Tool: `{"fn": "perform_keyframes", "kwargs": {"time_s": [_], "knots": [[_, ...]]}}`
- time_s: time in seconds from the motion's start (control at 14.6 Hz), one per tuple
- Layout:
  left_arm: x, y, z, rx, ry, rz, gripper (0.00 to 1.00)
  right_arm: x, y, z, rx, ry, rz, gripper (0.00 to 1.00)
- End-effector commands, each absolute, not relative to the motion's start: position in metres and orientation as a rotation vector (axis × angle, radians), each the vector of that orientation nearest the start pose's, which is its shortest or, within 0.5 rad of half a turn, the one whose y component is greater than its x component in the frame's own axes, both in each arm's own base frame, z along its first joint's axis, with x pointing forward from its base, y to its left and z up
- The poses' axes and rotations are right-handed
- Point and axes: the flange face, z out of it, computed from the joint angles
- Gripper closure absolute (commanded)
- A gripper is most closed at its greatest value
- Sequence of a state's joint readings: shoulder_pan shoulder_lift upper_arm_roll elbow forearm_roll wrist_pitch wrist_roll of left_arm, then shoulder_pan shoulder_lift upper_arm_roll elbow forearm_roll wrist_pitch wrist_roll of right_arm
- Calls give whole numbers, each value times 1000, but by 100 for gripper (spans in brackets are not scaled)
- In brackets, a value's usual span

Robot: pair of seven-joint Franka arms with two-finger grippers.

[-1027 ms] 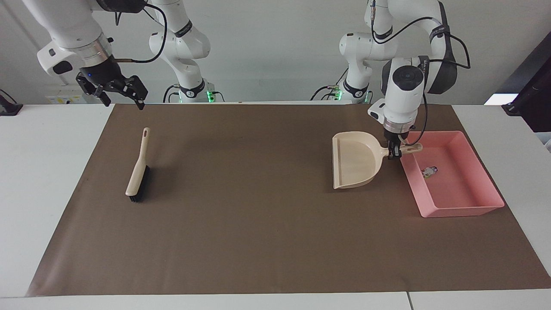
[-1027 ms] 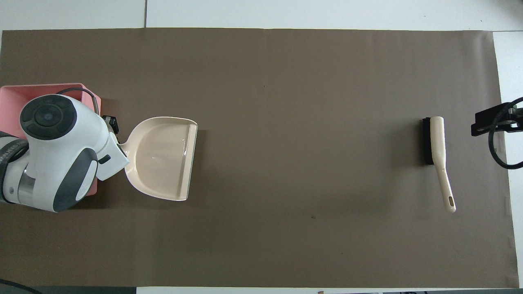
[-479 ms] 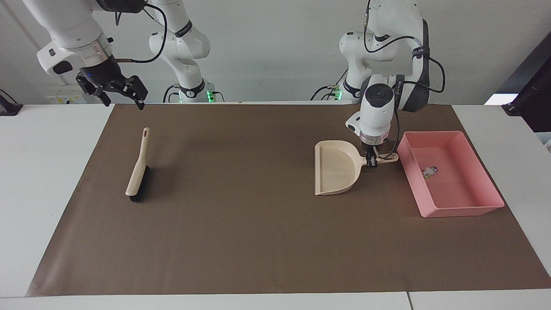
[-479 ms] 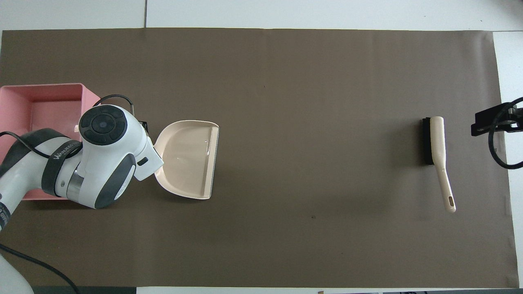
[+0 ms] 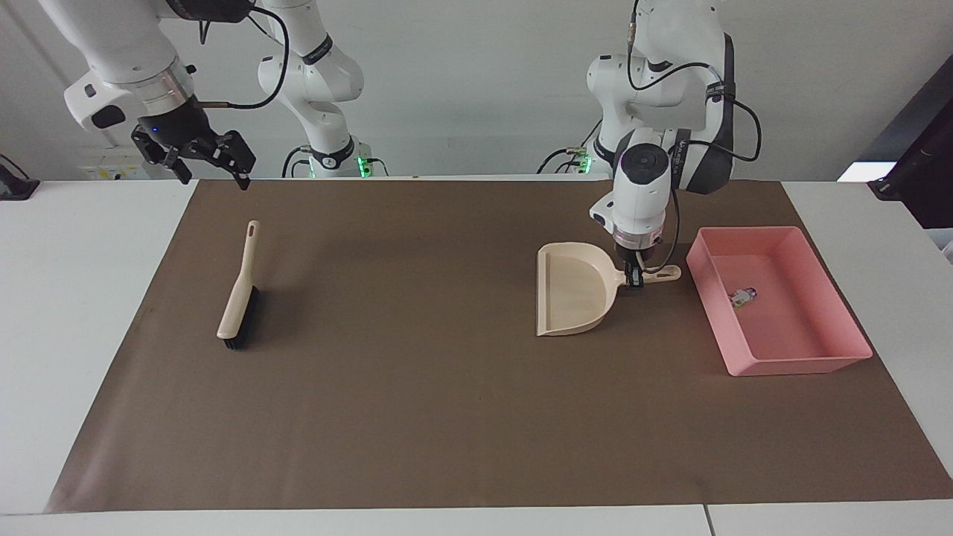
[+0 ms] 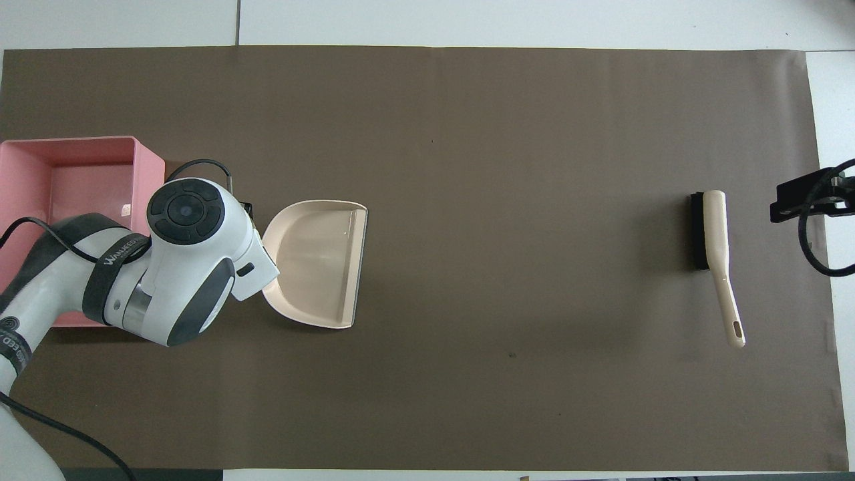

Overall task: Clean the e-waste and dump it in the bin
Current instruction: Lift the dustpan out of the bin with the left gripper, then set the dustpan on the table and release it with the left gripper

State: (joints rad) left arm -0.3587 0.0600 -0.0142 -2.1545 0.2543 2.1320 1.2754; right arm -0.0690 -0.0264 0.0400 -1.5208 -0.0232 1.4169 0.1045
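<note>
Your left claw (image 5: 633,281) is clenched on the dustpan (image 5: 572,298) handle beside the bin (image 5: 789,361), where the e-waste (image 5: 742,295) lies: light, rigid, easily scattered, big enough to pinch. Your right claw (image 5: 211,161) waits released above the brush (image 5: 238,295).

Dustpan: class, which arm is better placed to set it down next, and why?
Left. Its pincer already grips the dustpan handle beside the bin; the right pincer waits raised near the brush.
</note>
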Motion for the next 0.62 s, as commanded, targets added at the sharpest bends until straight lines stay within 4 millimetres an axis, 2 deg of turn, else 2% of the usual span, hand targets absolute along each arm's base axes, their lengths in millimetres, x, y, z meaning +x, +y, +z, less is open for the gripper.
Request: {"fn": "perform_keyframes", "kwargs": {"time_s": [0.0, 0.07, 0.14, 0.21, 0.27, 0.48, 0.55], "knots": [[501, -182, 384, -1904, 2284, 185, 31, 527, -20, 648, -3155, 188, 125, 0], [500, -179, 392, -1948, 2241, 178, 14, 527, -20, 648, -3155, 188, 125, 0], [499, -174, 402, -2010, 2177, 163, 6, 527, -20, 648, -3155, 188, 125, 0], [498, -162, 412, -2079, 2105, 161, 4, 527, -20, 648, -3155, 188, 125, 0], [500, -141, 422, -2171, 2007, 165, 3, 527, -20, 648, -3155, 188, 125, 0], [495, -79, 451, -2496, 1573, 203, 2, 527, -20, 648, -3155, 188, 125, 0], [495, -66, 458, -2570, 1438, 190, 2, 527, -20, 648, -3155, 188, 125, 0]]}}
